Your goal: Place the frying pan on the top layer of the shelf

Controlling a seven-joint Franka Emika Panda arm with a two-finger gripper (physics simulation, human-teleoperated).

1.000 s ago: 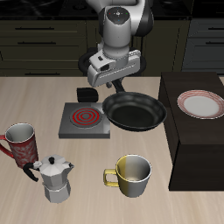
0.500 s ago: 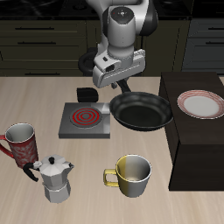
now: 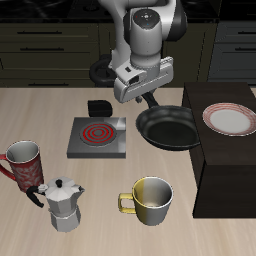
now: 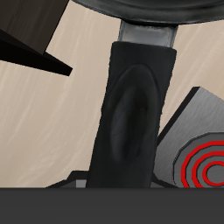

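**Frying pan held aloft beside the shelf, with the table's vessels**

We recorded the gripper pinching the long handle of the frying pan; in the wrist view the handle ran straight out from between the fingers to the pan's rim. The pan hung clear of the tabletop, roughly level, its round black bowl holding nothing that we could see. Its rim reached the near edge of the shelf, and from the exterior view we could not tell whether the two touched or whether the pan stood higher than the shelf's top.

On the shelf's flat top lay a white plate with a red-ringed rim; we saw nothing on it. Beside the pan, on the side away from the shelf, sat the grey burner plate, its red coil also visible in the wrist view, and just behind it a small black object that we could not identify.

Nearer the table's front edge stood three vessels, well apart from the pan: a red patterned mug, a silver moka pot with its lid closed, and a yellow-and-white mug. The interiors of both mugs appeared grey, and we could not make out any contents.
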